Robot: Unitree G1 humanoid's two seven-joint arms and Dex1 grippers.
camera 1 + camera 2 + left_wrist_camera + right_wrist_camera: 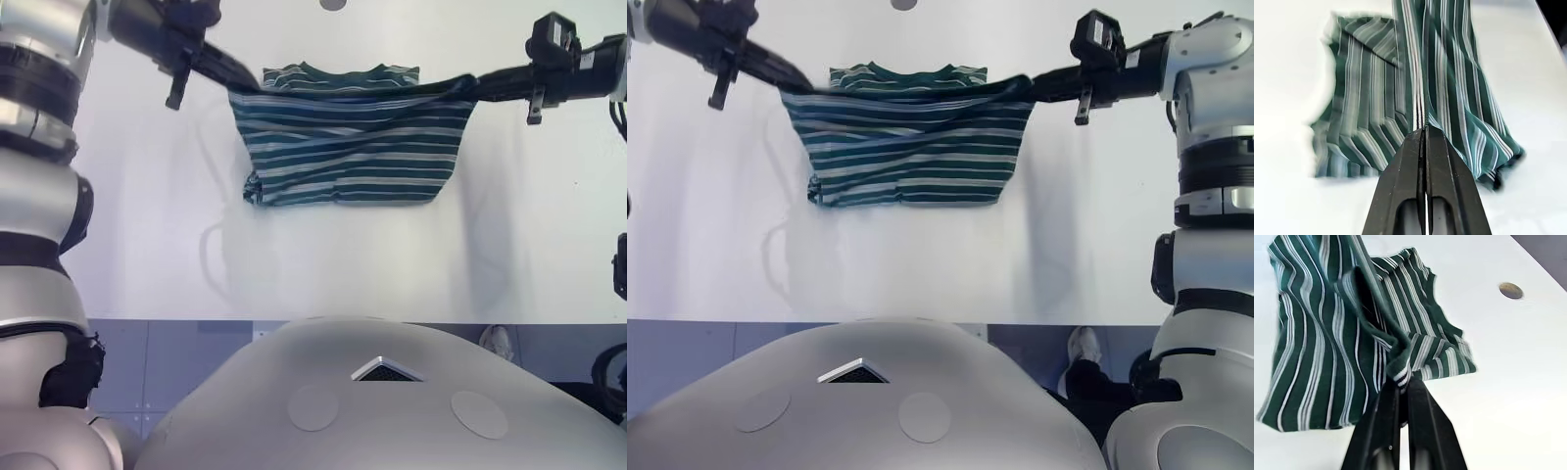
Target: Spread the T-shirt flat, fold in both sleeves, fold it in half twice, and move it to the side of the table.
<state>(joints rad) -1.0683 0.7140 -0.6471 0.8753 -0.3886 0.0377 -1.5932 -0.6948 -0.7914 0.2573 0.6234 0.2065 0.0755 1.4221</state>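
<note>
One T-shirt (343,147), dark green with pale stripes, sits toward 12 o'clock on the white worktop (392,264), about midway between its 9 and 3 o'clock sides. Two grippers hold it, one at each upper corner.

The left gripper (238,83) is at the shirt's 10 o'clock corner. Its wrist view shows the black fingers (1400,166) pressed together on a thin bunched edge of striped cloth. The right gripper (470,84) is at the 2 o'clock corner, likewise clamped on a gathered fold of fabric, seen close in its own wrist view (1403,382).

Between the two grippers the held edge runs as a taut, nearly straight line from 9 to 3 o'clock. From that line the cloth slopes down toward 6 o'clock, where its lower edge rests on the worktop. Beyond the taut line, at 12 o'clock, a strip of shirt with the curved neckline lies flat on the surface.

One small round disc (1511,290) is set into the worktop past the shirt at 12 o'clock; the head views cut it off at their upper edge.

The sleeves cannot be made out among the folds, nor how many layers each gripper pinches. The shirt's corner at 7 o'clock is crumpled. In the left wrist view the shirt's edge farthest from the taut line is blurred.
</note>
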